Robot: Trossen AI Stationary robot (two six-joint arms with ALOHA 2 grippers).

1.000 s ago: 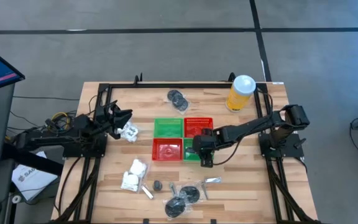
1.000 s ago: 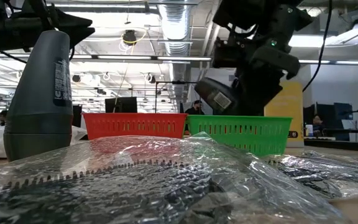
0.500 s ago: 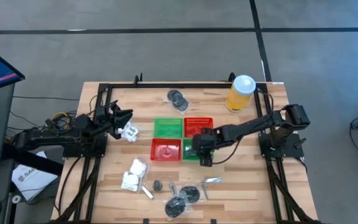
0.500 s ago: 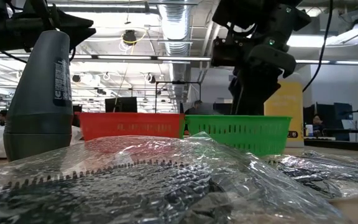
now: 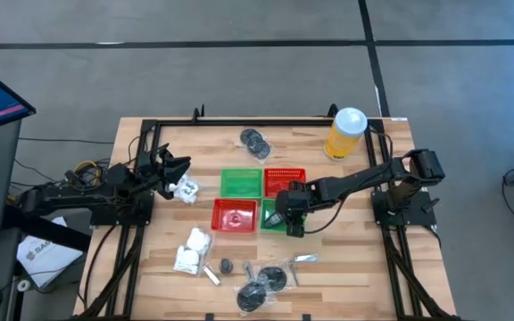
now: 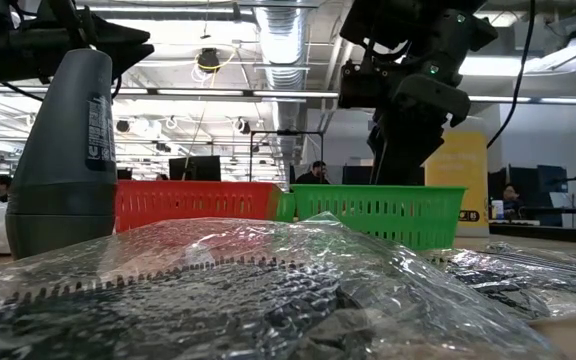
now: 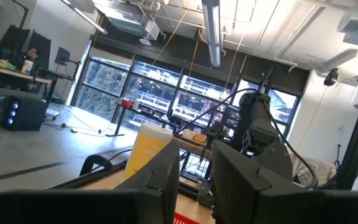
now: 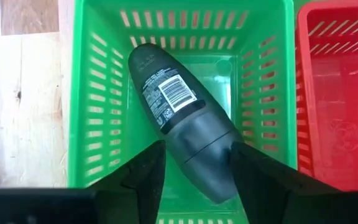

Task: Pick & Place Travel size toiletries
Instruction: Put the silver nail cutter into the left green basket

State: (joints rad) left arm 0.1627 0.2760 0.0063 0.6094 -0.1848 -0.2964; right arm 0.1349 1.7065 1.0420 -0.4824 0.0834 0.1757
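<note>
The wooden table [image 5: 364, 267] carries 4 mesh baskets at centre, with packets, wrapped discs and tubes scattered near its front edge. The right gripper [image 8: 191, 163] hangs over the green basket [image 8: 82, 93], fingers spread either side of a dark grey roll-on bottle [image 8: 179, 118] lying inside. Risk: closing again could lift the bottle back out; the left gripper [image 5: 175, 169] waits at the table's left side, state indeterminate.
</note>
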